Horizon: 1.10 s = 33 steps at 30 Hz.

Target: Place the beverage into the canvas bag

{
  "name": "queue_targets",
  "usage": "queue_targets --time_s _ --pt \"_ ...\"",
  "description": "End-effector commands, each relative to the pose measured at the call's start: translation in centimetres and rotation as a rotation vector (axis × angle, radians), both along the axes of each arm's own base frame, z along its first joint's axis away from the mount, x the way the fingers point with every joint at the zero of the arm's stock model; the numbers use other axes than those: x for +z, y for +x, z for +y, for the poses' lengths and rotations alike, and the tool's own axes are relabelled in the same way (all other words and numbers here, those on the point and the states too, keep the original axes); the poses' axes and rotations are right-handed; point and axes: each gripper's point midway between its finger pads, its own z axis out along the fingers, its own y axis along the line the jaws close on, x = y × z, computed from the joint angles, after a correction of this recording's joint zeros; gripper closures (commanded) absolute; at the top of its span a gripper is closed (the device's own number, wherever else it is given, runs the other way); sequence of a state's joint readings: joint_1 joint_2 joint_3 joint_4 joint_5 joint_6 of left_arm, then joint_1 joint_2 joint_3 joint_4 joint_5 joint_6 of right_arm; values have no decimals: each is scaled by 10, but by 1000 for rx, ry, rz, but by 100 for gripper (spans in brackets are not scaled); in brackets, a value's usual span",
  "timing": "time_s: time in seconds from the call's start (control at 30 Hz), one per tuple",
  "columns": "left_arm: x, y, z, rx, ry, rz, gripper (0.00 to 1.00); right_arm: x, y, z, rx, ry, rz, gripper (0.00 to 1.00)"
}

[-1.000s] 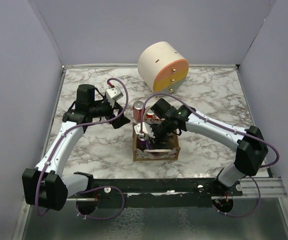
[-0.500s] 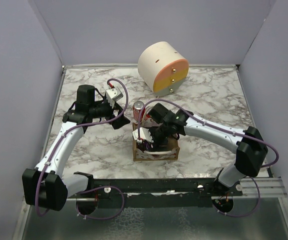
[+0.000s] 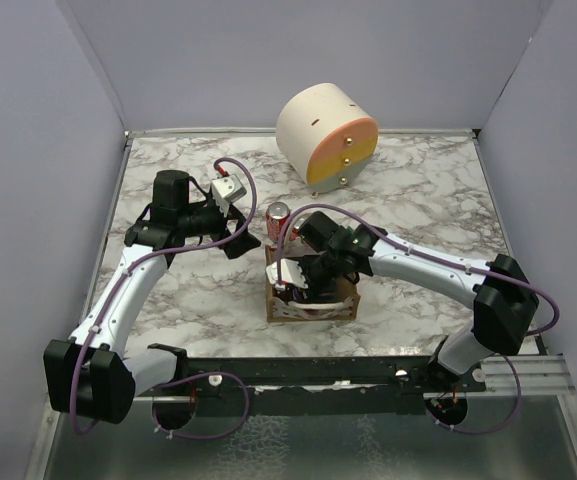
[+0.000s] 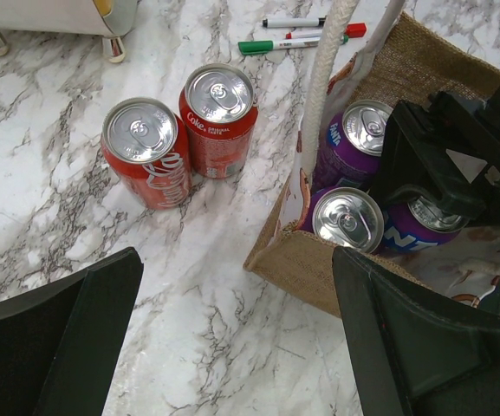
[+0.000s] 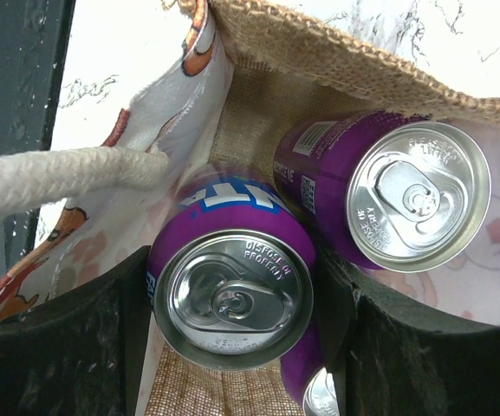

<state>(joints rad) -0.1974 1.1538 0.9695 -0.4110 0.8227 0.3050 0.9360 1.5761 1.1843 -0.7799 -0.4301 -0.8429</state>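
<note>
The tan canvas bag (image 3: 308, 306) stands at the table's middle and shows in the left wrist view (image 4: 319, 269) and the right wrist view (image 5: 319, 61). My right gripper (image 3: 303, 283) is down inside it, shut on an upright purple Fanta can (image 5: 228, 299). A second purple can (image 5: 410, 204) stands beside it and a third (image 5: 319, 400) peeks out below. Two red Coke cans (image 4: 146, 160) (image 4: 219, 117) stand on the marble just behind the bag. My left gripper (image 4: 237, 286) is open and empty above the table by the bag's left corner.
The cream-and-orange round drawer box (image 3: 326, 135) stands at the back. Green and red markers (image 4: 306, 30) lie behind the bag. The bag's white rope handle (image 5: 59, 178) hangs beside my right fingers. One red can (image 3: 279, 213) shows behind the bag in the top view.
My right gripper has moved slightly down into the bag with the purple can. The left arm has not moved.
</note>
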Motion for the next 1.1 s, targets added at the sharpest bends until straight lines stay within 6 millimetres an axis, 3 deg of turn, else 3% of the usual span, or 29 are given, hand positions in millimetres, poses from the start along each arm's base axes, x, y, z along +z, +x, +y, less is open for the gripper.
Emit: queue_targets --time_s 0.0,0.37,1.07 --pt "7 -3 -1 -19 -21 -30 7 2 -7 5 14 32 8 50" --pt "7 -3 -1 -23 -23 -29 7 -9 -9 3 9 7 31 38" --pt "8 -6 -2 -32 -26 -35 7 -27 -11 -5 -8 -52 55 29"
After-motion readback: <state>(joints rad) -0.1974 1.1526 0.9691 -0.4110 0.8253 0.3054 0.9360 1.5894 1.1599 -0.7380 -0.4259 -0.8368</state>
